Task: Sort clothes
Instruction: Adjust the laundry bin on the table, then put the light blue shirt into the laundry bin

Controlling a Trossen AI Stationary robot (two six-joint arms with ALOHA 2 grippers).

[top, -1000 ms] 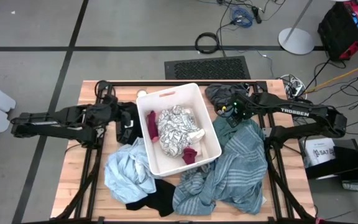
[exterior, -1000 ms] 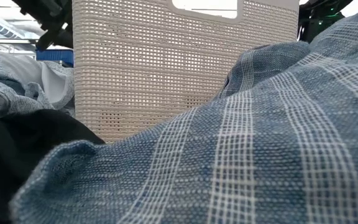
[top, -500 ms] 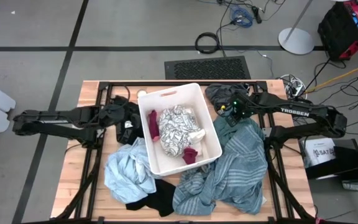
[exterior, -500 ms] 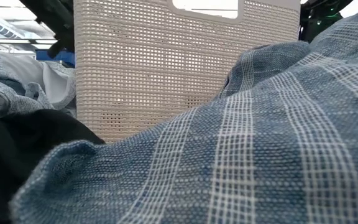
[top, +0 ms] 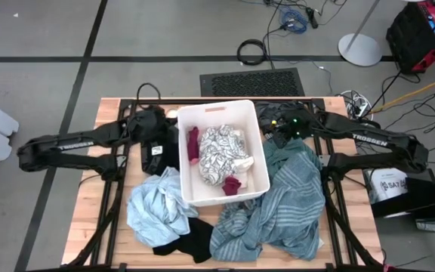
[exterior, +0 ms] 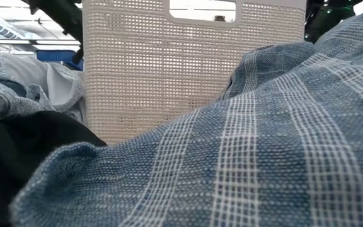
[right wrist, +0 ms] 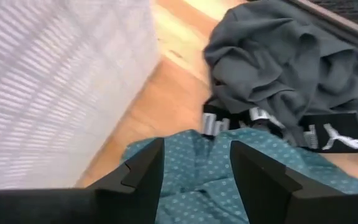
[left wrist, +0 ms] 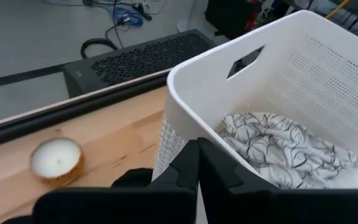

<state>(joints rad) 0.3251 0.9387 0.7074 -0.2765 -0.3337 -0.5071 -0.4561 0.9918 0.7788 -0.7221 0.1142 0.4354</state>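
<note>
The white bin stands mid-table and holds a white patterned garment and small magenta pieces. My left gripper is shut at the bin's left wall, near its far corner. My right gripper stands open beside the bin's right wall, just over a teal dotted cloth; whether it touches it I cannot tell. A dark grey garment lies beyond it. On the table lie the teal-grey striped garment, a light blue one and a black one. My left gripper is shut over the rim of the bin's left wall, close to the far left corner. One finger shows on the outer side and the other on the inner side. The fingers come from the table's left, slanting down. The bin stands upright on the table.
A small round white thing sits on the wood by the bin's far left corner. More black cloth lies under my left arm. In the low view the striped cloth fills the front, with the bin's near wall behind it.
My left gripper has gone toward the table's far and right edges and has shut at the bin's left wall. The bin has slid toward the right and far edges and turned squarer to the table. My right gripper has shifted a little toward the far edge.
</note>
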